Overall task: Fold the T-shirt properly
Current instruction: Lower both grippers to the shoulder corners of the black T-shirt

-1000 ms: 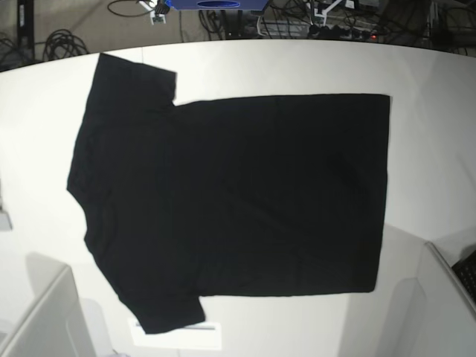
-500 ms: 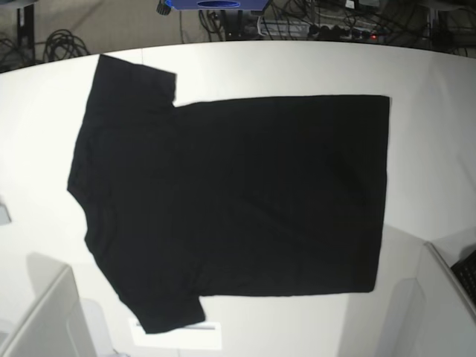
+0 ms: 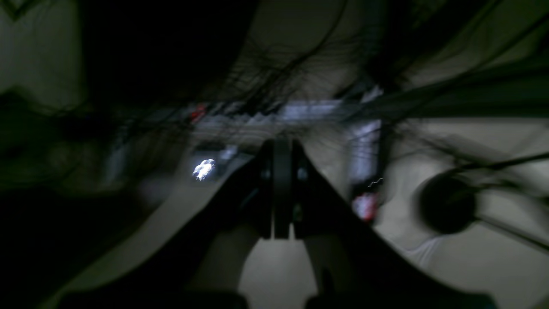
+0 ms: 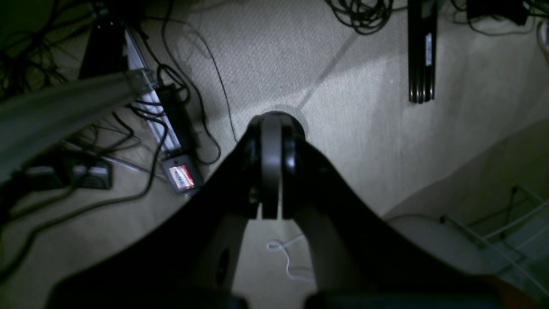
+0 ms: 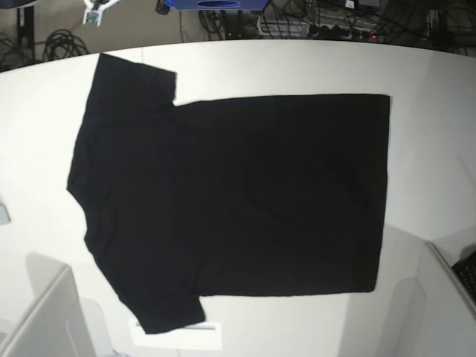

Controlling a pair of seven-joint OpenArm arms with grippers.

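The T-shirt (image 5: 238, 201) lay spread flat on the white tabletop (image 5: 312, 67), plain black side up, filling most of the base view. Its collar and shoulders pointed toward 9 o'clock and its straight hem ran along the 3 o'clock side. One short sleeve reached toward 11 o'clock, the other toward 7 o'clock, where its tip overlapped a small white sheet (image 5: 178, 335) lying on the tabletop. No print showed on the cloth, and neither arm touched it.

The fingers of the left gripper (image 3: 276, 154) were pressed together with nothing between them. That wrist view was dark and badly blurred; behind the fingers only streaks of cables (image 3: 300, 64) and a dark round shape (image 3: 446, 206) at about 3 o'clock could be made out, and what the shape was could not be told.

The fingers of the right gripper (image 4: 272, 128) were likewise pressed together and held nothing. They pointed down over a pale carpeted floor (image 4: 351, 107), away from the tabletop. A power strip (image 4: 182, 171) with a red and white label lay at about 9 o'clock of the fingertips, with black cables (image 4: 362, 15) coiled at 12 o'clock and a dark flat bar (image 4: 422, 51) at 1 o'clock. A thin white string (image 4: 285, 257) lay on the floor below the fingers, at 6 o'clock.
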